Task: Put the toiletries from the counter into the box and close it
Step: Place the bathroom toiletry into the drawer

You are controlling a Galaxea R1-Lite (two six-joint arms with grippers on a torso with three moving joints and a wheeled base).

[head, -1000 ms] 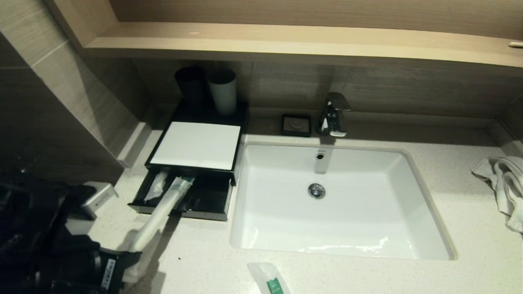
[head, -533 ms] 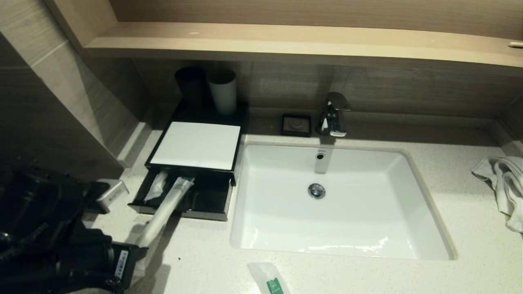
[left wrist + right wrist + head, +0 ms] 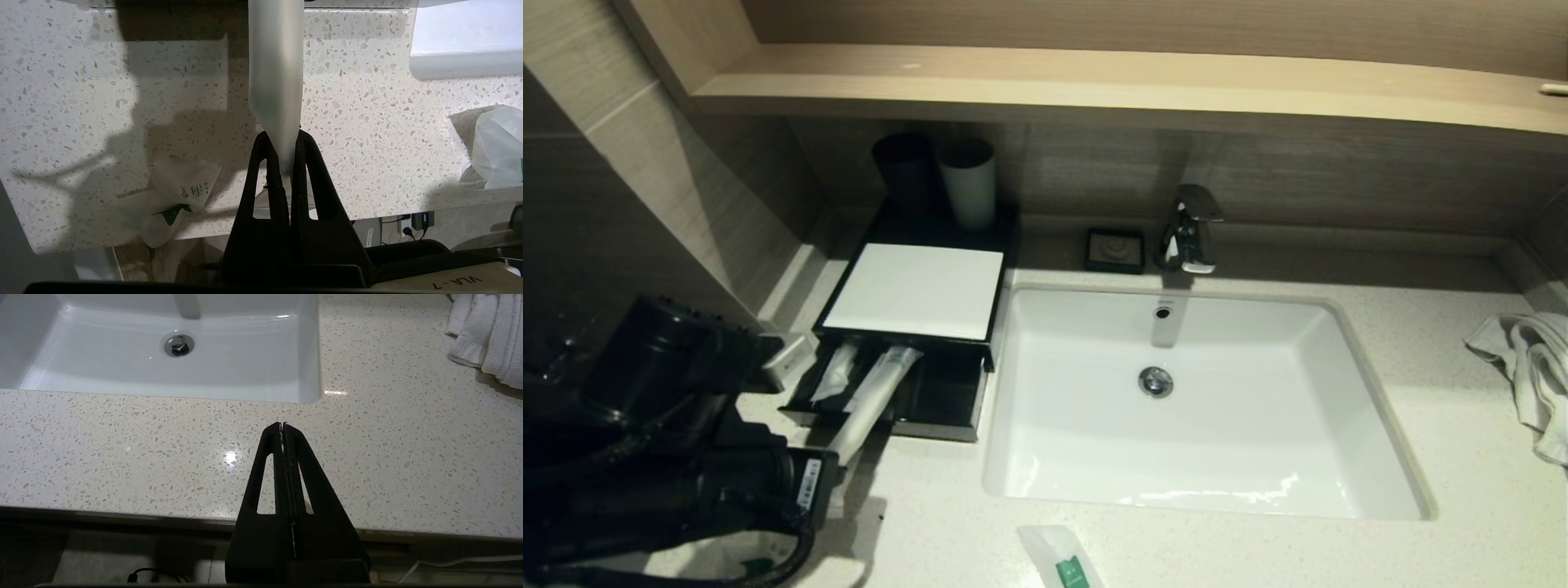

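Observation:
A black box with a white top [image 3: 915, 290] stands left of the sink, its drawer [image 3: 935, 400] pulled open. My left gripper [image 3: 282, 141], at the lower left of the head view, is shut on the end of a long white toiletry packet [image 3: 870, 400] whose far end lies in the drawer next to another white packet [image 3: 837, 371]. The held packet [image 3: 276, 73] also shows in the left wrist view. A packet with a green label [image 3: 1066, 563] lies on the counter near the front edge. Two more packets [image 3: 179, 196] [image 3: 496, 149] lie on the counter near my left gripper. My right gripper [image 3: 282, 425] is shut and empty over the counter's front edge.
A white sink [image 3: 1201, 408] with a chrome tap [image 3: 1188, 229] fills the middle. Two cups [image 3: 968, 180] stand on the back of the box. A black soap dish [image 3: 1115, 249] sits by the tap. A towel [image 3: 1531, 367] lies at the right. A wooden shelf [image 3: 1094, 82] overhangs.
My left arm has moved forward and right toward the box, pushing the long packet further into the open drawer. The right arm has not moved.

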